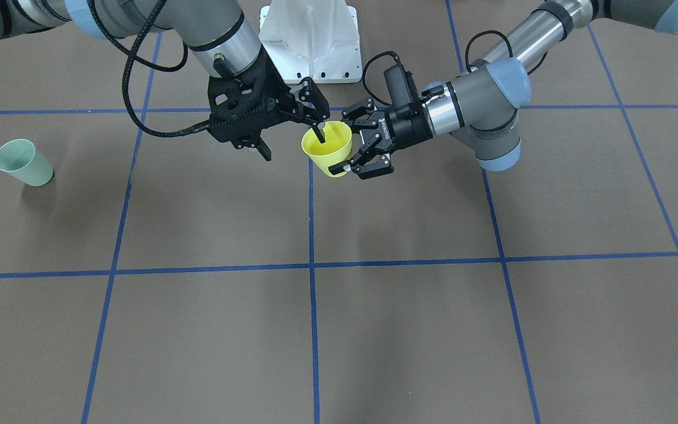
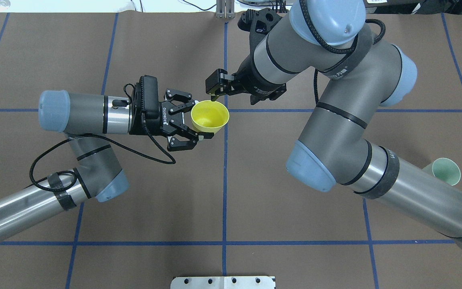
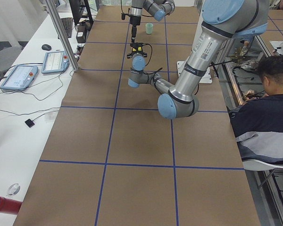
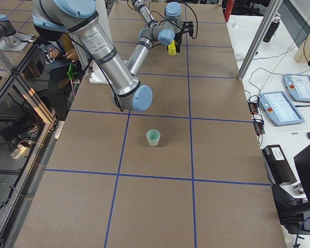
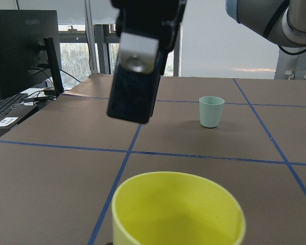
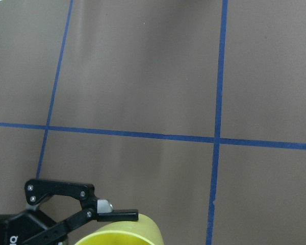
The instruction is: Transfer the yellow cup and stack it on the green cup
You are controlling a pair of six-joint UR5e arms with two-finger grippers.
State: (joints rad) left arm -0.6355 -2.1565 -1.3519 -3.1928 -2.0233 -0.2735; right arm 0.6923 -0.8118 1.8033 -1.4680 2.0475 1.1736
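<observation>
The yellow cup [image 1: 327, 147] is held upright above the table's middle, mouth up. My left gripper [image 1: 344, 141] reaches in level from the side and is shut on its body below the rim. The cup also shows in the overhead view [image 2: 210, 116] and the left wrist view [image 5: 178, 212]. My right gripper [image 1: 292, 144] hangs open above the cup, and one of its fingers [image 5: 135, 66] is over the cup's mouth, not touching it. The green cup [image 1: 23, 163] stands upright alone on the table on my right side; in the overhead view [image 2: 446, 170] my right arm partly hides it.
The table is brown paper with a blue tape grid. The white robot base plate [image 1: 309, 41] sits at the table's robot edge. A seated person [image 3: 264, 108] is beside the table's robot side. Tablets [image 3: 19, 75] lie on the side bench.
</observation>
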